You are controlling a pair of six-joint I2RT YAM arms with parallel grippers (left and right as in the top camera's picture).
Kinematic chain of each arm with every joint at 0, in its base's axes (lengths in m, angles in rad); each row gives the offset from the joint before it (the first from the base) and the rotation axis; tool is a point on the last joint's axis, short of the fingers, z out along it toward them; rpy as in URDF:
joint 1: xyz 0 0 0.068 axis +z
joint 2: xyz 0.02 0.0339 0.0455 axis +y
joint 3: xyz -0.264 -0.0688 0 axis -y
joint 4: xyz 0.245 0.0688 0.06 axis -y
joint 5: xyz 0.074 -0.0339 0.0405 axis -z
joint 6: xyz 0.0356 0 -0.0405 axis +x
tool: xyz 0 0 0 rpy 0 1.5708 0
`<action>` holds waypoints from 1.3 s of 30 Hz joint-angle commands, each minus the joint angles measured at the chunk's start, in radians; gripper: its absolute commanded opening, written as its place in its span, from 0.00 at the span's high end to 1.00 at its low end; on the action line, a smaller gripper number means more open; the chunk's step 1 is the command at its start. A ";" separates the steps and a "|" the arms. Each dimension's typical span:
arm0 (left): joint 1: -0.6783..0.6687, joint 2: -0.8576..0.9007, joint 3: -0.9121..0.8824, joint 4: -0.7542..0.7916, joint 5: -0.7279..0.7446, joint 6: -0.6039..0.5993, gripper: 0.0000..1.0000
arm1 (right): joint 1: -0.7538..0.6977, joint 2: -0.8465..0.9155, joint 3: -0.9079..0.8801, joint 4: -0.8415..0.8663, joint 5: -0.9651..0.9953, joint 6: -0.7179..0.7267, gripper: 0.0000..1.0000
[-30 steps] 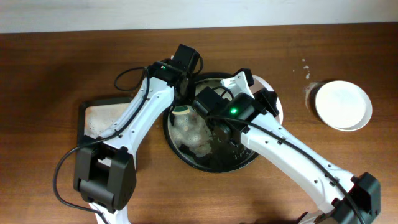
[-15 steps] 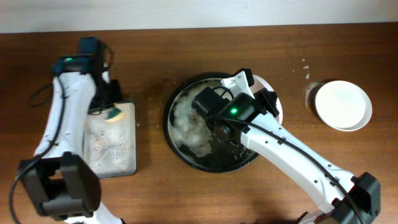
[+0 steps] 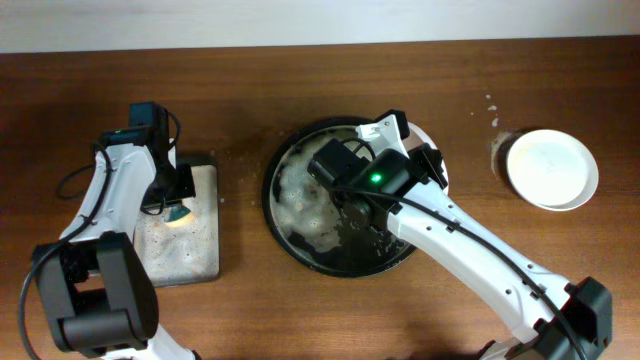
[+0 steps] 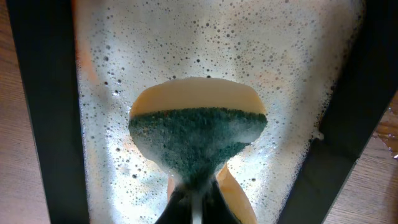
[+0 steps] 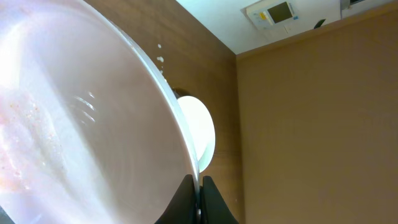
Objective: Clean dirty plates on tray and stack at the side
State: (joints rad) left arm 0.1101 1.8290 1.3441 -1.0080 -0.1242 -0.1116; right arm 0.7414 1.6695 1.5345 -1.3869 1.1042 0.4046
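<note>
My right gripper (image 5: 199, 200) is shut on the rim of a white plate (image 5: 74, 124), held tilted on edge over the black tray (image 3: 275, 215). In the overhead view only the plate's white edge (image 3: 441, 165) shows beside that gripper (image 3: 418, 156). Foam lies in the black tray. My left gripper (image 4: 198, 202) is shut on a green and yellow sponge (image 4: 198, 140), held down over the foamy small sponge tray (image 3: 205, 255). In the overhead view the left gripper (image 3: 178, 200) and the sponge (image 3: 180, 213) are at the far left. Cleaned white plates (image 3: 550, 168) are stacked at the right.
The sponge tray's dark rim (image 4: 43, 112) frames the foam on both sides of the sponge. The white stack also shows in the right wrist view (image 5: 202, 134). A few white foam specks (image 3: 490, 105) lie on the wood near the stack.
My left arm swung left from the black tray to the sponge tray with the sponge, then lowered it onto the foam. The right arm and its plate barely moved.
</note>
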 commanded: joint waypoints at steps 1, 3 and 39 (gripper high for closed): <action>0.007 -0.004 -0.012 0.041 -0.023 0.051 0.99 | 0.003 -0.025 0.022 0.002 0.006 0.023 0.96; 0.007 -0.004 -0.034 0.079 -0.023 0.072 0.91 | 0.003 -0.025 0.022 0.002 0.006 0.023 0.96; -0.260 -0.094 0.227 -0.033 0.405 0.105 0.01 | -1.424 0.341 0.137 0.346 -1.258 -0.188 0.96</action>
State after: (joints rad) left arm -0.1486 1.7462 1.5562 -1.0420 0.2836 -0.0219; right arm -0.6601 1.9747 1.6642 -1.0698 -0.0902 0.2462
